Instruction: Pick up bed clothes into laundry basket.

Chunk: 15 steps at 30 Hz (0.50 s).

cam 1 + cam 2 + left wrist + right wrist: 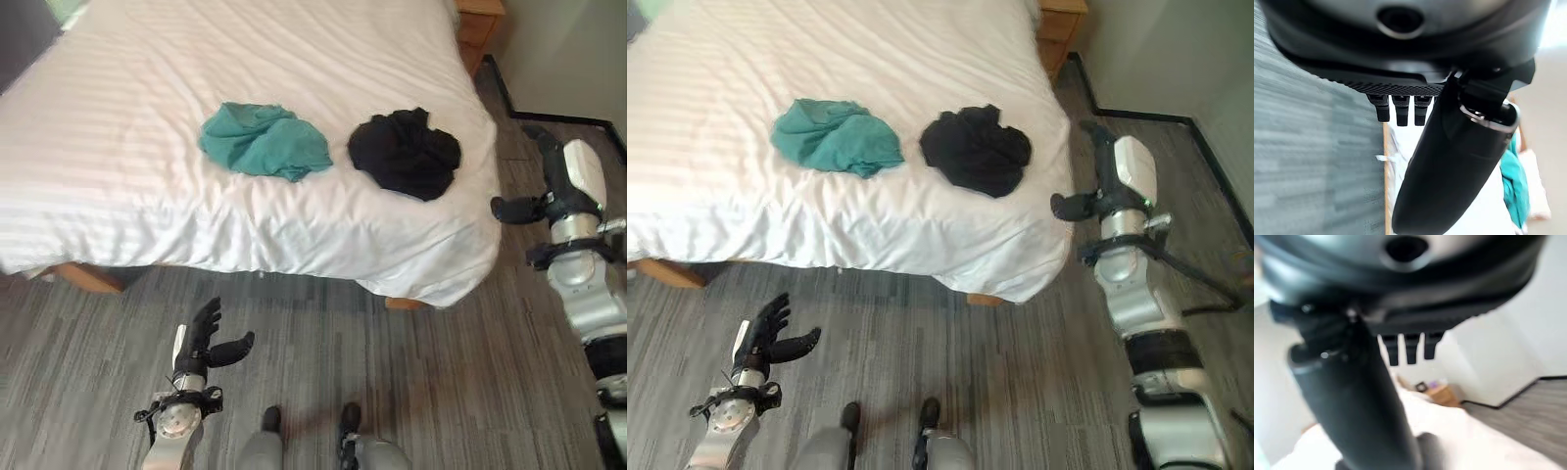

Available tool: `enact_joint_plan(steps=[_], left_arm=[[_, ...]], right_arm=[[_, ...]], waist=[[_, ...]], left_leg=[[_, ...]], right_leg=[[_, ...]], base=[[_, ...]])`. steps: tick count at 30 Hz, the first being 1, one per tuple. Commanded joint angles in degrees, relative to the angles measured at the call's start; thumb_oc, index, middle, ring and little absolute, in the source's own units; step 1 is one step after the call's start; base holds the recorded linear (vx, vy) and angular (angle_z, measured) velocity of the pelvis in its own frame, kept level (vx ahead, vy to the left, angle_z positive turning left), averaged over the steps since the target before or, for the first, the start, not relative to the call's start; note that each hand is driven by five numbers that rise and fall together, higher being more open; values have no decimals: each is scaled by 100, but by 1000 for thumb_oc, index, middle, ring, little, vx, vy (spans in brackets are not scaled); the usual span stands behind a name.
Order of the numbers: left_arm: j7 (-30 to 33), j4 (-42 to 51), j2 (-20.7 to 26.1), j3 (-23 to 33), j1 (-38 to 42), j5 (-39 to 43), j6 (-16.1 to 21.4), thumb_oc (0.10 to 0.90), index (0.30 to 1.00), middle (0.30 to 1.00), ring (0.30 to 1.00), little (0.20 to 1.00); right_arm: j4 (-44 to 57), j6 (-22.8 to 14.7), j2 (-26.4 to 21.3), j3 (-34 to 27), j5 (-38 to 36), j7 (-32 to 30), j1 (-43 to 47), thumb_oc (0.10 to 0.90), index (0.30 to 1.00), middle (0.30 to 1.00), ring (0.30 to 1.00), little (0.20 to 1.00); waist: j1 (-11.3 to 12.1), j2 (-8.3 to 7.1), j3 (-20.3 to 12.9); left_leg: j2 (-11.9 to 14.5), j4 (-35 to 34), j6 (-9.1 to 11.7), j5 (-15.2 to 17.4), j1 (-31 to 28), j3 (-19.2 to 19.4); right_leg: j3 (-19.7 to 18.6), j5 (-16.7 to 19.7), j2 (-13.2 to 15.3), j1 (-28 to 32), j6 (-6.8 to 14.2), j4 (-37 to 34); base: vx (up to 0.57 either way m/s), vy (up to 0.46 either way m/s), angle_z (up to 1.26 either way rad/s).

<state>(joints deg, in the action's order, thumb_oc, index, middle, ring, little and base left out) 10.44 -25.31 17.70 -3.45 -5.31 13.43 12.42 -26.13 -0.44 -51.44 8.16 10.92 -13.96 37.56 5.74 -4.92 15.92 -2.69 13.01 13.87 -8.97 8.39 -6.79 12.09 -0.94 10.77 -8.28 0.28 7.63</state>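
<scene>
Standing before bed [147,196], nothing picked yet: teal cloth [265,140] at 12 o'clock, black cloth [405,152] just beside it at 1. Left robot hand [208,343] at 7, right robot hand [549,186] at 3, both spread wide, empty. All clothes left to collect; no basket seen.

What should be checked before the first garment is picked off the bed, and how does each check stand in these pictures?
1. Clothes within sight: ok. The teal garment and the black garment lie apart on the white bed, near its front edge.
2. Left hand free: ok. Its fingers are open and hold nothing, above the floor in front of the bed.
3. Right hand free: ok. It is open and empty, beside the bed's corner.
4. A hand near a garment: not ok. Neither touches cloth; the right hand is nearer the black garment.
5. Laundry basket located: cannot tell.
</scene>
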Motion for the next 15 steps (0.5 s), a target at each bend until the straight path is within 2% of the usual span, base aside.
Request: enact_joint_plan(steps=[1,2,3,5,6,7,10,12,15], left_arm=[[35,775,380,272,-167,7,490,800,900,900,900,900],[35,775,374,275,-168,6,490,800,900,900,900,900],[37,742,391,279,-162,-68,487,800,900,900,900,900],[37,741,390,278,-163,-68,488,800,900,900,900,900],[78,702,477,192,-88,-212,504,800,900,900,900,900],[56,709,453,144,-59,-207,502,800,900,900,900,900],[88,804,463,90,-84,-279,498,800,900,900,900,900],[79,822,595,64,-70,-355,484,800,900,900,900,900],[206,744,755,61,38,-397,461,800,900,900,900,900]], right_arm=[[79,-291,-861,615,-46,-448,1597,800,900,900,900,900],[71,-294,-861,632,-48,-449,1615,800,900,900,900,900],[8,-286,-882,624,-18,-451,1585,800,900,900,900,900],[8,-287,-883,624,-18,-451,1583,800,900,900,900,900],[-308,-280,-1004,681,53,-568,1701,800,900,900,900,900],[-470,-266,-978,675,32,-607,1691,800,900,900,900,900],[-569,-177,-866,632,124,-618,1527,800,900,900,900,900],[-685,-99,-857,594,328,-651,1393,800,900,900,900,900],[-927,40,-836,688,516,-700,1481,800,900,900,900,900]], waist=[[404,-145,-278],[408,-148,-273],[407,-78,-316],[419,-82,-310],[447,105,-487],[372,164,-569],[292,186,-678],[320,97,-671],[320,6,-513]], left_leg=[[521,117,-520,738,204,568],[516,82,-521,719,183,579],[724,-494,-589,518,212,658],[723,-542,-587,494,177,672],[1214,-1704,-530,-70,253,979],[1275,-1798,-506,-35,161,1069],[1170,-1801,-567,36,-56,1069],[1070,-1801,-674,136,-211,1146],[960,-1801,-848,230,-330,1205]], right_leg=[[-104,906,-128,571,635,-1263],[-115,908,-121,572,635,-1263],[-120,856,-141,583,674,-1263],[-132,855,-139,589,673,-1263],[-16,519,-154,730,815,-1263],[-6,487,-159,774,839,-1263],[-73,509,-119,977,818,-1263],[-125,598,-30,1050,854,-1099],[-440,777,31,626,977,-203]], base=[[232,2,33],[245,161,30],[87,69,26],[161,168,16],[316,336,41],[373,398,43],[181,167,3],[131,141,-32],[35,109,-17]])
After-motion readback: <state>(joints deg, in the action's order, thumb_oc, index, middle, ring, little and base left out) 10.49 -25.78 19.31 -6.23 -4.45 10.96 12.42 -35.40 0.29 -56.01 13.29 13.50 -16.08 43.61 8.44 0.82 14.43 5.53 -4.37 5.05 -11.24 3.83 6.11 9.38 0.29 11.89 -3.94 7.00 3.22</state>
